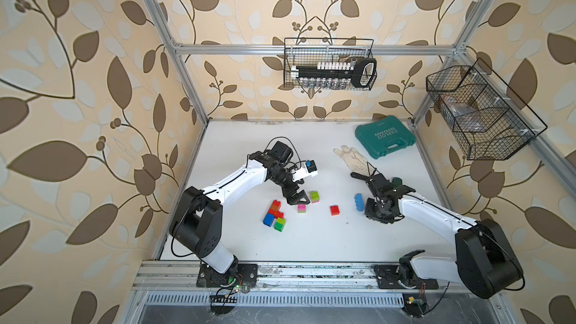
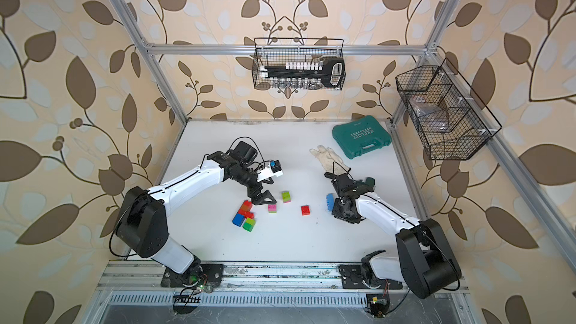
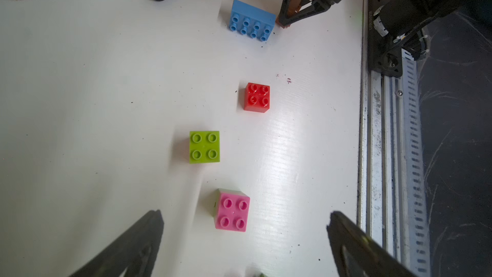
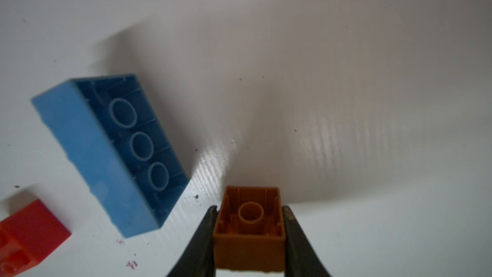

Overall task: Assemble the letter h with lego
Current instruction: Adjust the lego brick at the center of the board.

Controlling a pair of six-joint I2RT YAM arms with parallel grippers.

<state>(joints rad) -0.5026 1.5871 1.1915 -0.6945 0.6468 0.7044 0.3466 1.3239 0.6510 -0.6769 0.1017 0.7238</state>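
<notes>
1. Lego bricks (image 1: 276, 213), small chunky studded plastic blocks in red, blue, green, lime, pink and orange, lie scattered across the middle of the white worktop (image 1: 311, 244).
2. They look light, rigid and glossy, so probably slippery but not fragile. The best hold is likely on two flat opposite side walls. That leaves the studs and the hollow underside free for joining.
3. An orange brick (image 4: 249, 241) is pinched in the right claw (image 4: 249, 209), one jaw pressed on each side wall. Its hollow underside faces the wrist camera. Whether it is off the worktop cannot be told.
4. Just beside it, a long light blue brick (image 3: 251, 21) lies on its side, studs pointing sideways.
5. Toward the middle sit a red brick (image 3: 257, 97), a lime brick (image 3: 204, 147) and a pink-topped brick (image 3: 233, 210), each apart from the others.
6. Near the left arm, a cluster (image 1: 273, 217) of orange, red, blue and green bricks is packed together, touching.
7. The left claw (image 1: 297, 200) is spread wide and empty, hovering just beside the pink-topped brick.
8. No lettering is legible on any brick.
9. A teal plastic case (image 1: 385, 137) at the far right of the worktop reads "EXPLOIT" beside a row of chevrons, upside down in both top views. A smaller word on it is too small to read.
10. A white glove (image 1: 352, 158) lies between the case and the right arm.
</notes>
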